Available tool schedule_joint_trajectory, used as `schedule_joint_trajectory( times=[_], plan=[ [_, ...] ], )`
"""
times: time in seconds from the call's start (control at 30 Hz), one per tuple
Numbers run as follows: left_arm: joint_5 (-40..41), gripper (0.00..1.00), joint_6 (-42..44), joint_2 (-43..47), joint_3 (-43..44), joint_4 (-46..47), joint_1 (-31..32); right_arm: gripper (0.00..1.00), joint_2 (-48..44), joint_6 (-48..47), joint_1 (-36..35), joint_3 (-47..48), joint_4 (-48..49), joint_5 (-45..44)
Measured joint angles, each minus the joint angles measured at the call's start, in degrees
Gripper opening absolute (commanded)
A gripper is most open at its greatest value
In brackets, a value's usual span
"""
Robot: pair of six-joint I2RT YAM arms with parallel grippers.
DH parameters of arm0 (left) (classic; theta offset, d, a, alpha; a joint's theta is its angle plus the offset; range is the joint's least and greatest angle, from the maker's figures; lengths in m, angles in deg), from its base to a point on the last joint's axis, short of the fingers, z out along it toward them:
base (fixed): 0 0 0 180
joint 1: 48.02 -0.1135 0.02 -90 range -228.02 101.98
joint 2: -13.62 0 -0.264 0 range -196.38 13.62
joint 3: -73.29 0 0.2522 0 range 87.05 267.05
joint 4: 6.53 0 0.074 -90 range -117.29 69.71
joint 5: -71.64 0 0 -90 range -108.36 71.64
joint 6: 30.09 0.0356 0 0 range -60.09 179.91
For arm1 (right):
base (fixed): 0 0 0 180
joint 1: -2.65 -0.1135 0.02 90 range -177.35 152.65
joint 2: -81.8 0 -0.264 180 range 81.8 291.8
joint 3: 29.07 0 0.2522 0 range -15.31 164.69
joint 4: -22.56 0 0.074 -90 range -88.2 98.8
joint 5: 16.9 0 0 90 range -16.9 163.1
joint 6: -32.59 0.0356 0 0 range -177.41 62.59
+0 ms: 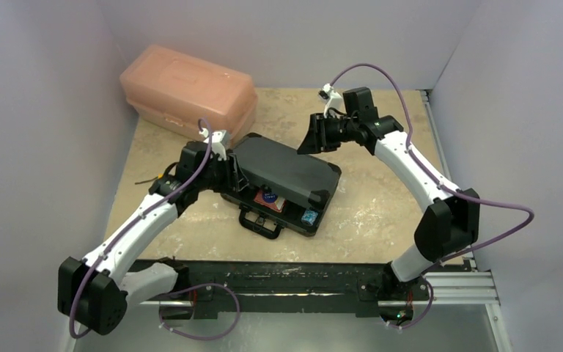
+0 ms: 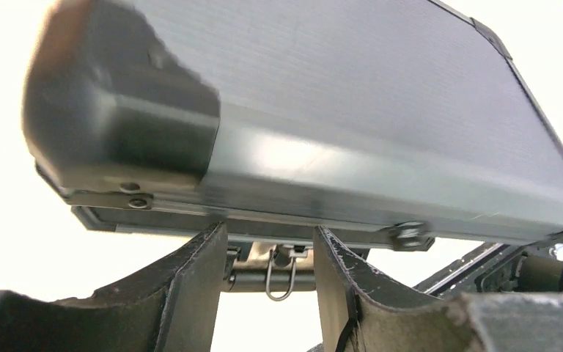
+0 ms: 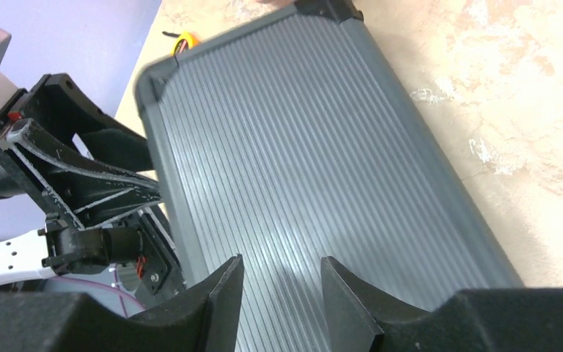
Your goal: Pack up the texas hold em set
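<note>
The black briefcase (image 1: 282, 172) lies mid-table with its ribbed lid (image 3: 300, 147) tilted partly down over the base. A blue round disc (image 1: 268, 196), a red deck (image 1: 276, 204) and a blue item (image 1: 309, 217) show in the open front gap above the handle (image 1: 258, 224). My left gripper (image 1: 233, 170) is open at the lid's left end. In the left wrist view (image 2: 267, 231) its fingertips sit just under the lid's edge (image 2: 300, 220). My right gripper (image 1: 309, 139) is open and empty above the lid's far side, as the right wrist view (image 3: 280, 260) shows.
A large pink plastic box (image 1: 187, 88) stands at the back left corner. A small yellow tape measure (image 3: 183, 42) lies beyond the case's left corner, near the left arm. Purple walls close in the table on three sides.
</note>
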Motion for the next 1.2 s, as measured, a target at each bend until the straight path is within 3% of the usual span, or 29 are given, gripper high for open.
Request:
schedule_joint_trajectory(
  times=[0.4, 0.63, 0.97, 1.2],
  plan=[
    [7.8, 0.46, -0.3, 18.9, -7.8, -8.1, 0.0, 0.51, -1.4, 0.5, -1.6, 0.0, 0.0, -0.2],
    [9.8, 0.47, -2.5, 23.6, -10.4, -12.0, 0.0, 0.52, -1.4, 1.0, -3.1, 0.0, 0.0, -1.2],
    [11.3, 0.77, -6.3, 32.0, -16.7, -14.4, 0.0, 0.57, -2.9, 2.1, -6.5, 0.0, 0.5, -2.8],
    [12.5, 0.85, -8.7, 35.7, -19.1, -14.5, 0.0, 0.57, -3.2, 2.7, -10.2, -0.7, 1.1, -3.2]
  ],
)
